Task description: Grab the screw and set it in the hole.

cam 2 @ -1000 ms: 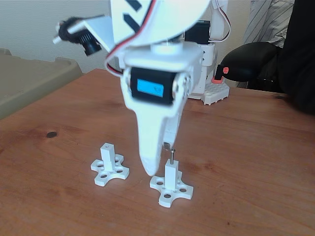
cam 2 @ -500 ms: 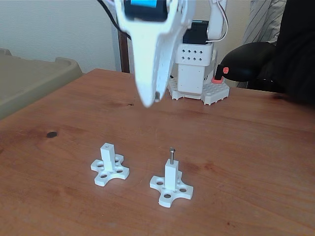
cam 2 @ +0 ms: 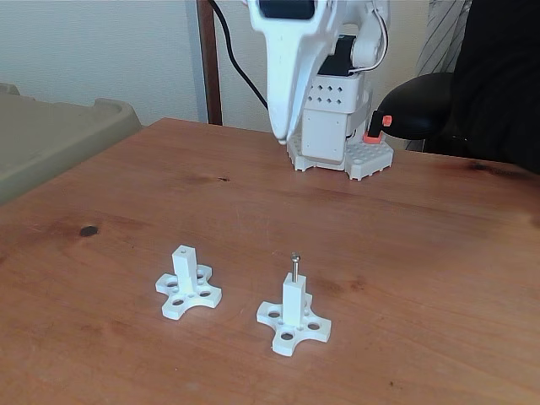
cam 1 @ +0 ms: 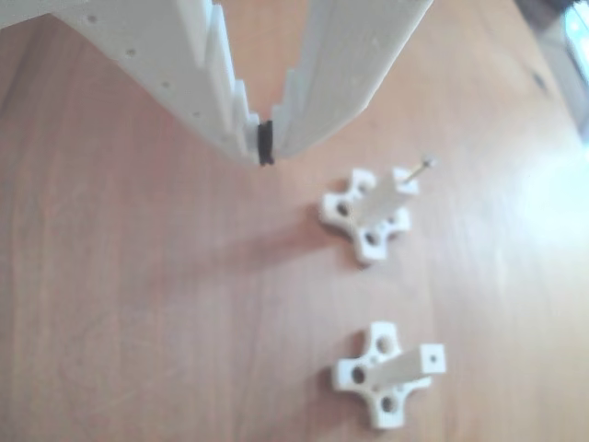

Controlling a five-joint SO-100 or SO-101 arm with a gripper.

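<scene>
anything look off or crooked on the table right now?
Nothing stands out. The screw stands upright in the hole atop the right-hand post in the fixed view, head up. The other post is upright with its hole bare. The gripper is shut and raised well clear of both, back near the arm's base.

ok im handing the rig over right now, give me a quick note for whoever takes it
Gripper: shut and empty, raised above the table near the arm's base in the fixed view.
Screw: standing upright in the hole at the top of the right-hand white post in the fixed view, head up, part of the shank showing.
Second white post: to its left, top hole empty.
Done: screw is set and released.
Left: nothing obvious; perhaps check how deep the screw sits, which the pictures do not settle.
</scene>
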